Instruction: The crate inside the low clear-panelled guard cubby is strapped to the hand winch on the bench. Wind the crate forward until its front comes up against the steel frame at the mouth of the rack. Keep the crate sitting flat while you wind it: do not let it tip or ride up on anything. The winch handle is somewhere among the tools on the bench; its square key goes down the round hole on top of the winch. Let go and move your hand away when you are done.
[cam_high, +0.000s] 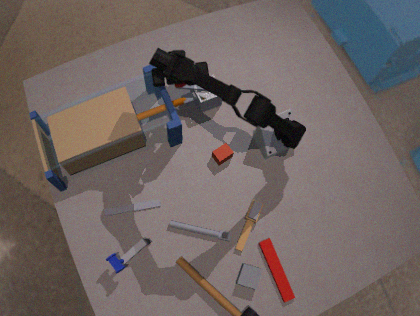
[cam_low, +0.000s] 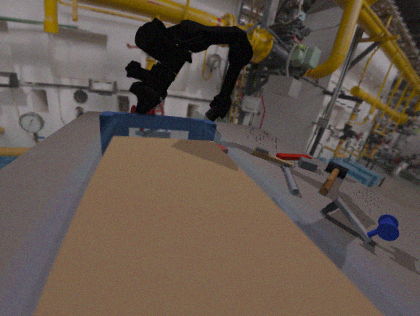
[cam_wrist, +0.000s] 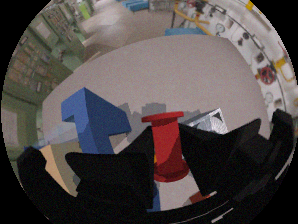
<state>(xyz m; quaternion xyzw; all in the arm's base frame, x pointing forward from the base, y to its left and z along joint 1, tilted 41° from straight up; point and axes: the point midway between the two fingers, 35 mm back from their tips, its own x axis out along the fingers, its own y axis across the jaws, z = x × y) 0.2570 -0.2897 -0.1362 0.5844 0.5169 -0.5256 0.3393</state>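
Observation:
The tan crate (cam_high: 92, 120) (cam_low: 175, 210) (cam_wrist: 59, 162) sits flat in the cubby. In the top view its front stands short of the blue frame (cam_high: 177, 131) (cam_low: 160, 120) (cam_wrist: 92, 122) at the mouth. The orange strap (cam_high: 160, 109) runs from the crate through the frame toward the winch (cam_high: 209, 102). My gripper (cam_wrist: 161, 127) is shut on the red spool-shaped grip (cam_high: 180, 85) (cam_wrist: 167, 145) of the winch handle, beside the winch and just past the frame. The arm covers much of the handle, and whether its key sits in the hole is hidden.
A red block (cam_high: 222, 153) lies between the frame and the tools. A blue-knobbed crank (cam_high: 116, 262) (cam_low: 387, 227), a grey bar (cam_high: 132, 208), a grey rod tool (cam_high: 197, 230), a hammer (cam_high: 207, 286), a red bar (cam_high: 276, 270) and a grey block (cam_high: 248, 276) lie farther off.

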